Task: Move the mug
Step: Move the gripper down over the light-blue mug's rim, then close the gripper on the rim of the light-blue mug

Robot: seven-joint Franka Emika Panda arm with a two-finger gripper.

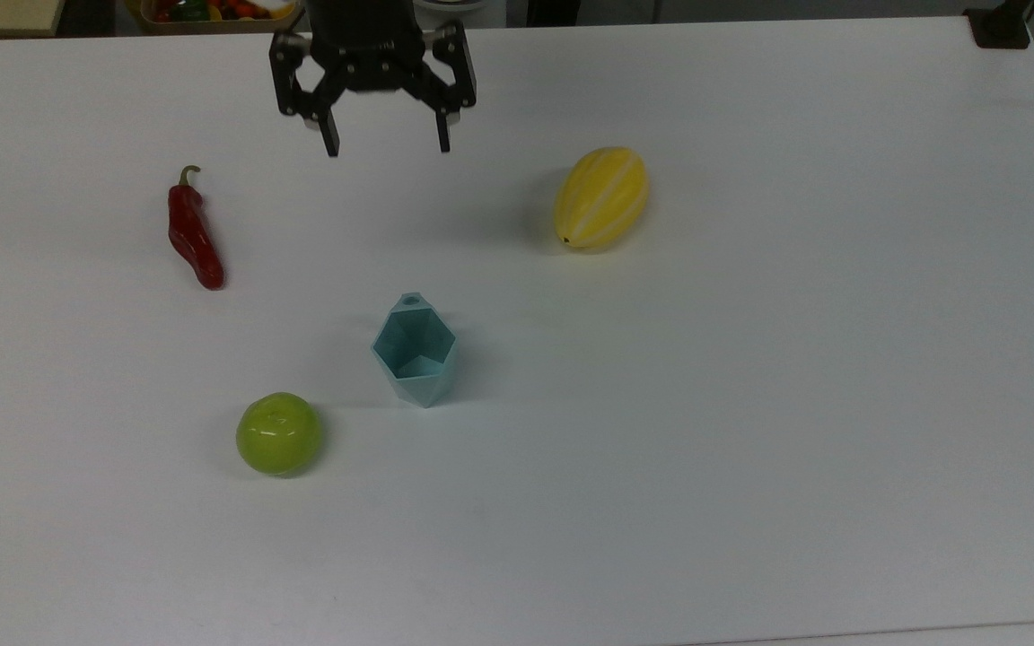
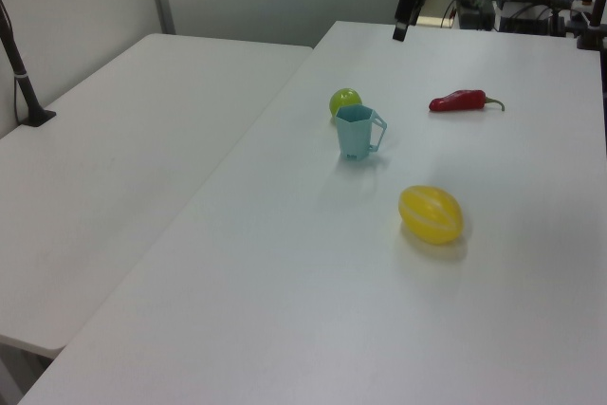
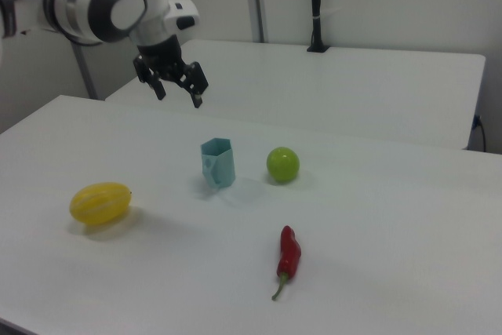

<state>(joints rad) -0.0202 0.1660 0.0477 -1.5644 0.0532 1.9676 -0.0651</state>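
The mug is a pale teal faceted cup standing upright near the middle of the white table; I also see the mug in the left view and the mug in the right view. My black gripper hangs open and empty in the air, well apart from the mug, toward the top view's upper edge. The gripper also appears in the right view, above and left of the mug, on the white arm. One of its fingers shows at the left view's top.
A red chili pepper lies at the top view's left. A green apple sits close to the mug's lower left. A yellow melon rests at the upper right. A second white table adjoins in the left view.
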